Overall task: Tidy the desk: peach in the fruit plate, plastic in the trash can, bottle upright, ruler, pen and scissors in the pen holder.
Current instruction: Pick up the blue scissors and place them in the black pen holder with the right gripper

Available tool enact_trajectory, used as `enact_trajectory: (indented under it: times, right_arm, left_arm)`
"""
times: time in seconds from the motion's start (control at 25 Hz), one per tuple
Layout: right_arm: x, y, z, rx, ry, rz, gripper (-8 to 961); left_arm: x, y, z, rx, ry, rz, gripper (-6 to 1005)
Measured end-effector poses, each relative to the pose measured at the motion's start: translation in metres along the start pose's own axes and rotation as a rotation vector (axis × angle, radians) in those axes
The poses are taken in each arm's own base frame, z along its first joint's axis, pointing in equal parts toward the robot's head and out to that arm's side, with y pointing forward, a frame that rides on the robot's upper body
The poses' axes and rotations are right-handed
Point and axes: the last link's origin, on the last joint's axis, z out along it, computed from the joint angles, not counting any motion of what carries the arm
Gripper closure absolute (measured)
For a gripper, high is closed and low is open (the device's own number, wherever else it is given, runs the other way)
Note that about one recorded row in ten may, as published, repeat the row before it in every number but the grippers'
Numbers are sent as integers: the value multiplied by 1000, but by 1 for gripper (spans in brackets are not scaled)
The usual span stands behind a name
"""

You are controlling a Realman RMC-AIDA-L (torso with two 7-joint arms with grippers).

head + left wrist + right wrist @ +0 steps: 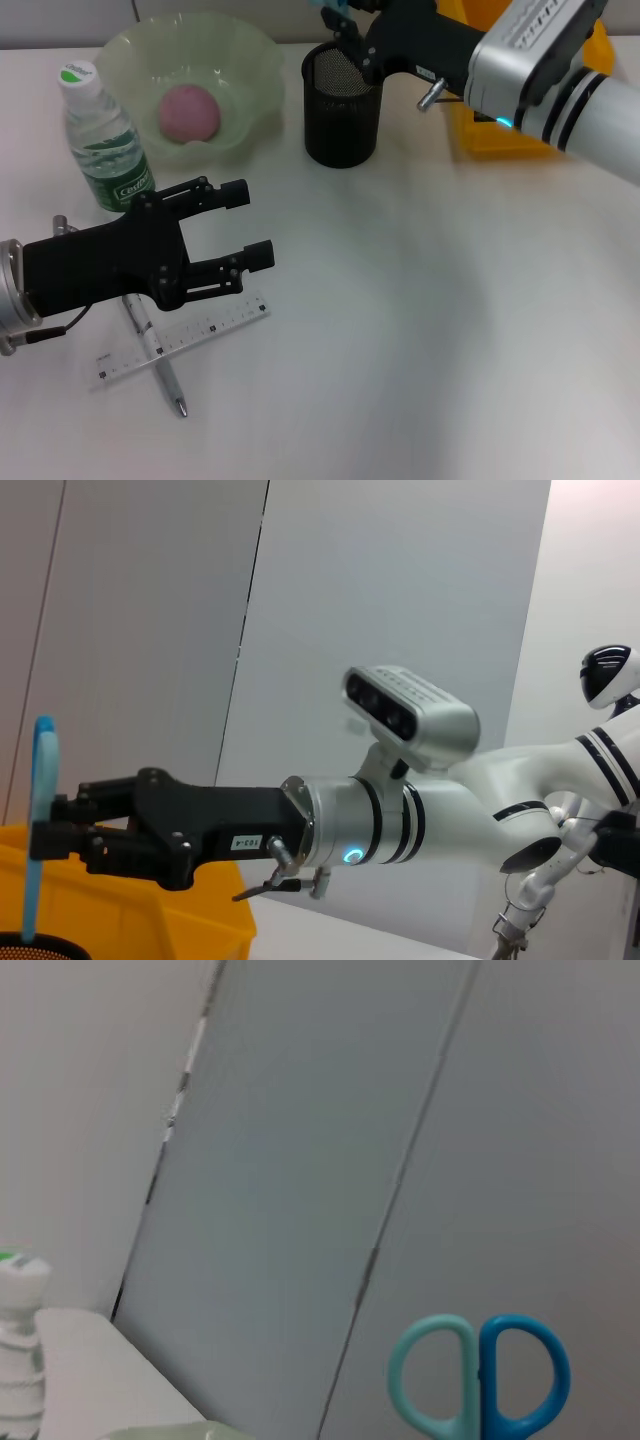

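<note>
My right gripper [343, 28] is shut on the blue scissors [333, 14] and holds them upright just above the black mesh pen holder [342, 108]. The left wrist view shows this grip on the scissors [42, 820]; their handles show in the right wrist view [480, 1375]. My left gripper [248, 224] is open and empty, well above the clear ruler [190, 336] and the pen [155, 345], which lie crossed on the desk. The pink peach [190, 112] lies in the green fruit plate [255, 60]. The bottle [100, 140] stands upright. Plastic is in view.
A yellow trash can [495, 135] stands behind my right arm, to the right of the pen holder. The bottle stands close to my left gripper, on its far left side. The white desk stretches bare across the middle and right front.
</note>
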Motion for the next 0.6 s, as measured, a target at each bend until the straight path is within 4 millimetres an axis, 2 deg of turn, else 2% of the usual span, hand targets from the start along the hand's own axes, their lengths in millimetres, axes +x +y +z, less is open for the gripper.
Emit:
enact_trajectory:
  times: [0.12, 0.48, 0.6]
  right_arm:
    - [5, -1, 1, 9, 39, 83, 712]
    - [11, 4, 0, -5, 65, 132, 712]
    - [12, 4, -1, -2, 67, 144, 644]
  left_arm:
    - [0, 0, 0, -1, 0, 0, 214]
    - [0, 1, -2, -7, -3, -1, 214]
    - [0, 2, -3, -14, -2, -2, 215]
